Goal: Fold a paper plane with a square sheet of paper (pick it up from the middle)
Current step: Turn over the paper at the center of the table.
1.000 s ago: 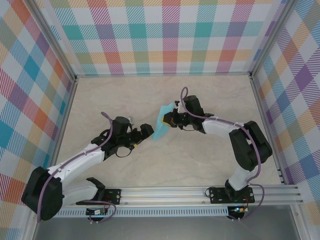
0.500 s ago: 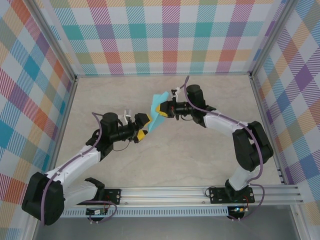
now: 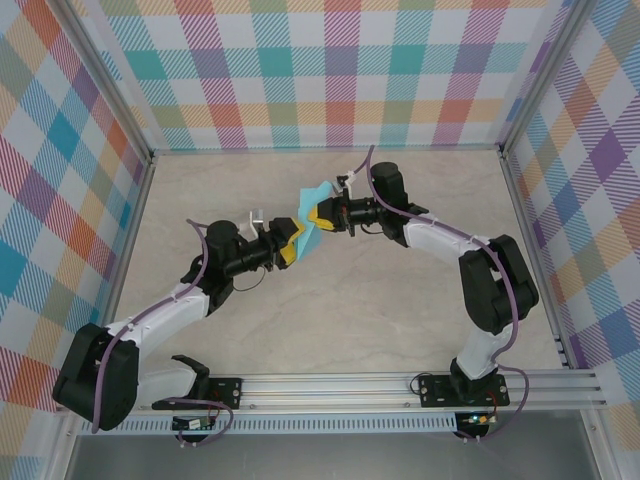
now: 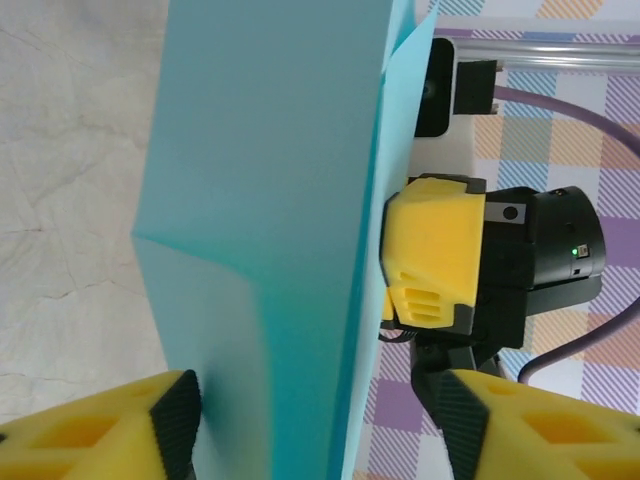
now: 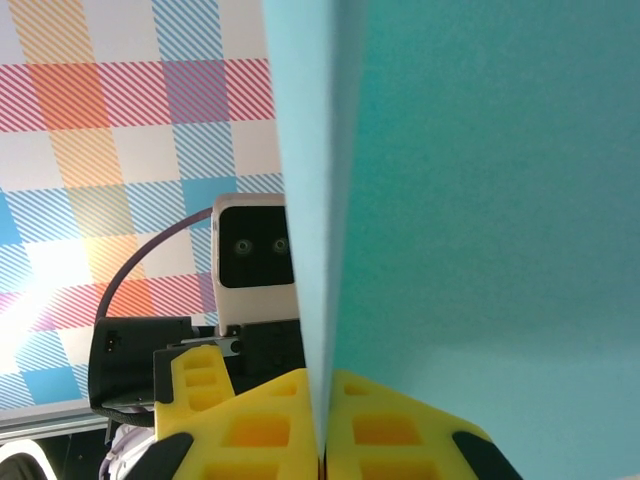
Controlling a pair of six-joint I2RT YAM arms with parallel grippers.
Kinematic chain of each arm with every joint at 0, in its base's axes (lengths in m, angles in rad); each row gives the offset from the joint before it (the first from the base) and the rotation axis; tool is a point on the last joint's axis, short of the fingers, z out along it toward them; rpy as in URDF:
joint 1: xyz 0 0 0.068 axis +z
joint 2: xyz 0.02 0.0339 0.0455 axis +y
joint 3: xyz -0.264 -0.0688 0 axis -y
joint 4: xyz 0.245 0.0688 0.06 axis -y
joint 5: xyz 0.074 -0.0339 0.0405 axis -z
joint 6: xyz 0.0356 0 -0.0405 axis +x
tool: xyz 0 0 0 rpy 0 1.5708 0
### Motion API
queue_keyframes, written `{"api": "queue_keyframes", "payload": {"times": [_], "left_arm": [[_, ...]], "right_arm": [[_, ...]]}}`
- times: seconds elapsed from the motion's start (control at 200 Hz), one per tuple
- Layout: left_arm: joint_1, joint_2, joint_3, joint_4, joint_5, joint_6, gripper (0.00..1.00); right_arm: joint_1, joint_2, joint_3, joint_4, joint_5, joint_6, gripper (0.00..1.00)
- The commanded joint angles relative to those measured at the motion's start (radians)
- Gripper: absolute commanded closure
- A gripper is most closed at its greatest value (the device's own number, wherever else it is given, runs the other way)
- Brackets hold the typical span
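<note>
A: Why was the turquoise folded sheet of paper point(image 3: 318, 193) held off the beige marbled table point(image 3: 400, 320) rather than laid on it?

B: A handover or a mid-air crease was judged to be intended. The sheet was carried on edge, above the table's middle and clear of its surface, so that both faces could be reached. It was pinched along one border by the right end effector point(image 3: 318, 216), whose yellow fingers were pressed together with only the paper between them.

A: And the left end effector point(image 4: 315, 430)?

B: Its fingers were set apart, one on each face of the sheet. The paper was straddled, not clamped, and a clear gap was seen on one side. That placement was taken as preparation for a second grip opposite the first.

A: What could not be made out?

B: The sheet's outline was cut off in both wrist views, so the folds could not be counted and no pointed nose could be confirmed. One crease and an overlapping flap were made out from the left wrist. Whether the left finger beside the flat face was touching the paper could not be told. From above, much of the sheet was covered by the two end effectors.
</note>
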Motion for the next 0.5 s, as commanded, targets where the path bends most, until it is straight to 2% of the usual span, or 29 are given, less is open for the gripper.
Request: {"api": "queue_keyframes", "payload": {"times": [0.0, 0.05, 0.25, 0.5], "left_arm": [[0.009, -0.007, 0.015, 0.080, 0.004, -0.027, 0.42], [0.009, -0.002, 0.014, 0.083, 0.007, -0.024, 0.48], [0.000, 0.014, 0.021, 0.057, 0.013, 0.004, 0.60], [-0.004, 0.034, 0.035, 0.022, 0.031, 0.028, 0.85]], "right_arm": [[-0.004, 0.008, -0.011, 0.006, -0.032, 0.006, 0.92], [-0.004, 0.008, -0.017, 0.006, -0.032, 0.010, 0.92], [-0.004, 0.010, -0.018, -0.046, -0.035, -0.029, 0.92], [-0.004, 0.029, -0.021, -0.065, -0.039, -0.041, 0.92]]}}
